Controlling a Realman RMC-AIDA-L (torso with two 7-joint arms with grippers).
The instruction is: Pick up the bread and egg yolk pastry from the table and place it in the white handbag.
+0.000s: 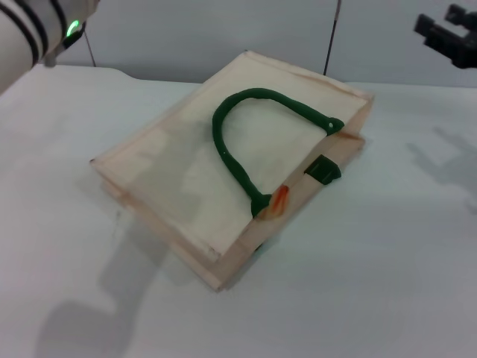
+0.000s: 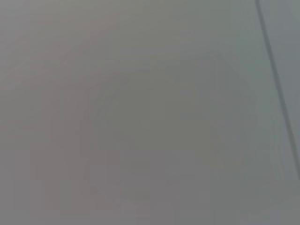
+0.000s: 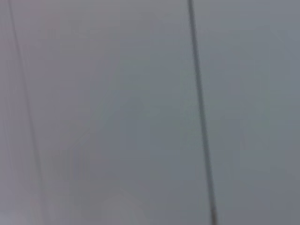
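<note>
The white handbag (image 1: 223, 171) lies flat on the table in the head view, its dark green handle (image 1: 231, 149) looped over the top face. At the bag's mouth a small orange end (image 1: 279, 200) of the bread pokes out beside the handle's base. The egg yolk pastry is out of view. My right gripper (image 1: 441, 24) hangs high at the far right, well away from the bag, its dark fingers apart and holding nothing. Only a white section of my left arm (image 1: 37, 30) with a green light shows, raised at the far left. Both wrist views show only a blank grey wall.
The white table (image 1: 387, 283) spreads to the left, right and front of the bag. A grey wall with a thin vertical seam (image 1: 332, 37) stands behind the table's far edge.
</note>
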